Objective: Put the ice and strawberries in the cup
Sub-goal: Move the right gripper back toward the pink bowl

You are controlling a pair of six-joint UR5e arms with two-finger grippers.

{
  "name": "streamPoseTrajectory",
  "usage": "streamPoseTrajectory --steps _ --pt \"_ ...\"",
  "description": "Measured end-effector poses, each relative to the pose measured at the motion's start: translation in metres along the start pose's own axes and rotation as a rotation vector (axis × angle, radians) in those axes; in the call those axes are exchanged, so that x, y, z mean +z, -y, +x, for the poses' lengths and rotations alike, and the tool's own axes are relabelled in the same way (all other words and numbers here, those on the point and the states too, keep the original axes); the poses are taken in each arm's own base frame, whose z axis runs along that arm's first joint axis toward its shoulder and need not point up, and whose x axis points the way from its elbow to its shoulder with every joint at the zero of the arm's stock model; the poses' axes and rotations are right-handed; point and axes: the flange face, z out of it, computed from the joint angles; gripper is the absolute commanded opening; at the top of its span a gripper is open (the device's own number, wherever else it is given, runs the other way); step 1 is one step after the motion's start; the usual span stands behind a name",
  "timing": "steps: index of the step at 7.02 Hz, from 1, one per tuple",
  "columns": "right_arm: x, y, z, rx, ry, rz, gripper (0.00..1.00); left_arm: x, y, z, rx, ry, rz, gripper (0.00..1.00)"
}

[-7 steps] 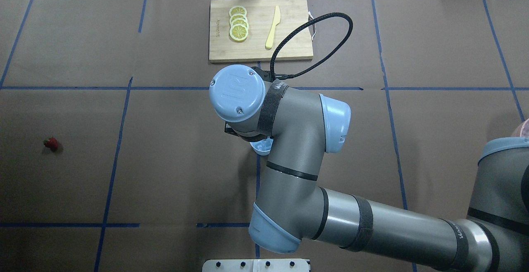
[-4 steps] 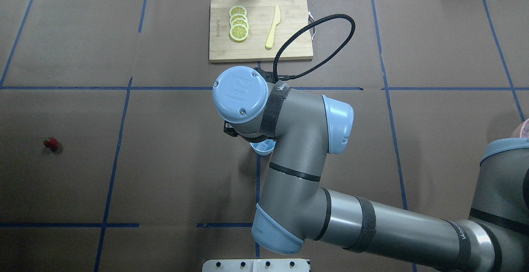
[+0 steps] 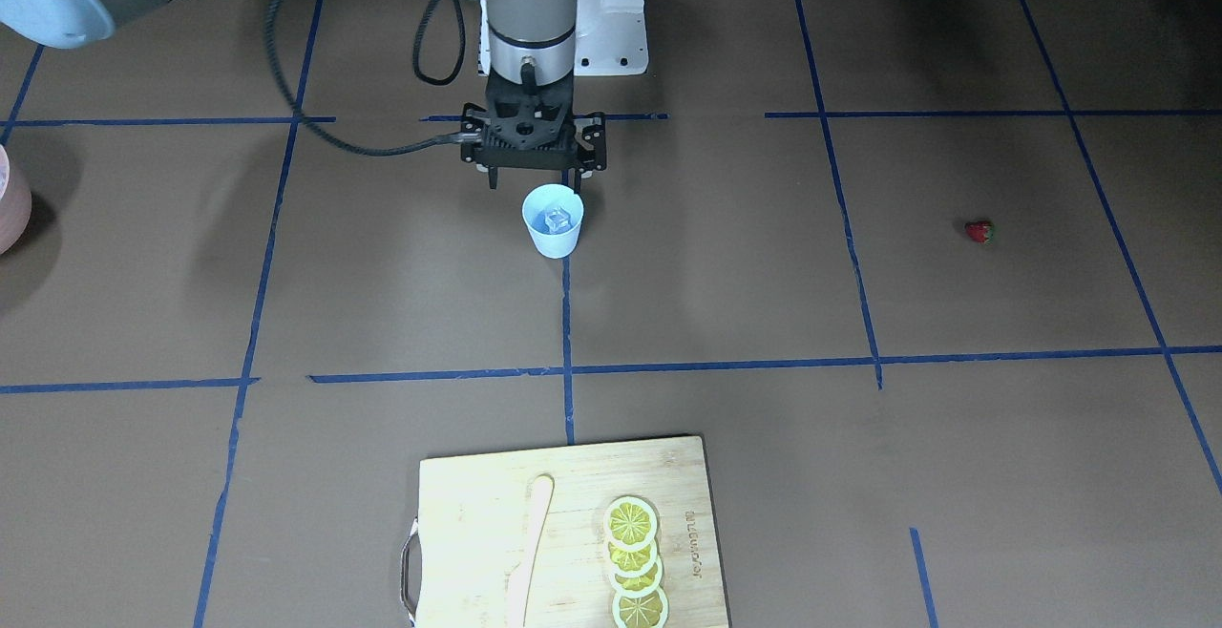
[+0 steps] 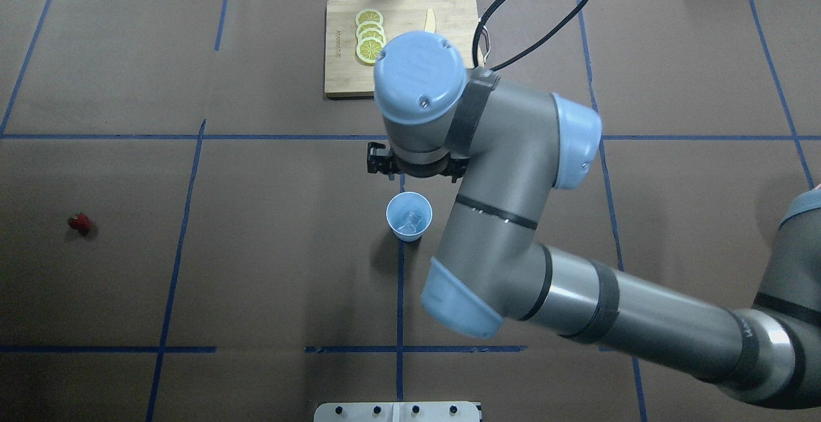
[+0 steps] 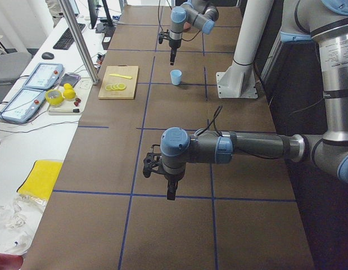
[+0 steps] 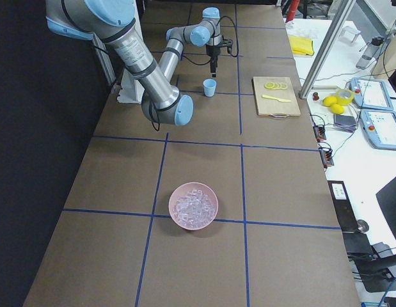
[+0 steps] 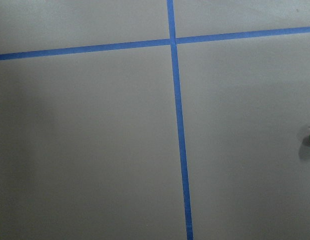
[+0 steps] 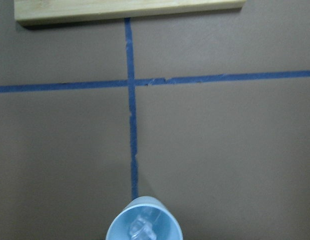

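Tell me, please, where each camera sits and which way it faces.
Front-facing: across table, facing robot; right arm.
Overhead: behind robot, looking down; right arm.
Exterior left: table's left end; left arm nearest.
Exterior right: table's right end; right arm nearest.
Left wrist: down at tape; no body.
Right wrist: down at cup; no body.
Shared: first two show the strawberry.

Grey tubular right arm [image 4: 507, 152] with pale-blue screwed joint caps [image 4: 420, 79], black straps [image 4: 471, 114], looping black braided cable [image 3: 382, 153], black two-finger gripper [image 3: 536, 185].
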Motion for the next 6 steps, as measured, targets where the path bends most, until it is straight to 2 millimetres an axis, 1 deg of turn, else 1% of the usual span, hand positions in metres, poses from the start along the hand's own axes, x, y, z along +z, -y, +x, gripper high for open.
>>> streamPoseTrajectory --steps 1,2,3,4,5,6 --pt "-0.01 0.033 0.039 -0.037 0.011 -0.019 0.99 -0.002 0.003 0.002 0.003 0.0 0.005 1.0" --pt "-0.018 0.067 0.093 -0.089 0.015 -0.037 0.99 -0.004 0.005 0.004 0.007 0.001 0.011 1.0" --pt "-0.025 0.1 0.155 -0.151 0.015 -0.051 0.99 -0.008 0.011 0.007 0.02 0.003 0.024 1.0" --pt "-0.032 0.13 0.226 -0.222 0.013 -0.063 0.99 -0.015 0.02 0.014 0.046 0.006 0.051 1.0" --pt "-0.04 0.153 0.3 -0.285 0.014 -0.073 0.99 -0.021 0.028 0.019 0.079 0.009 0.085 1.0" --pt "-0.048 0.167 0.375 -0.338 0.017 -0.08 0.99 -0.023 0.033 0.022 0.103 0.01 0.108 1.0"
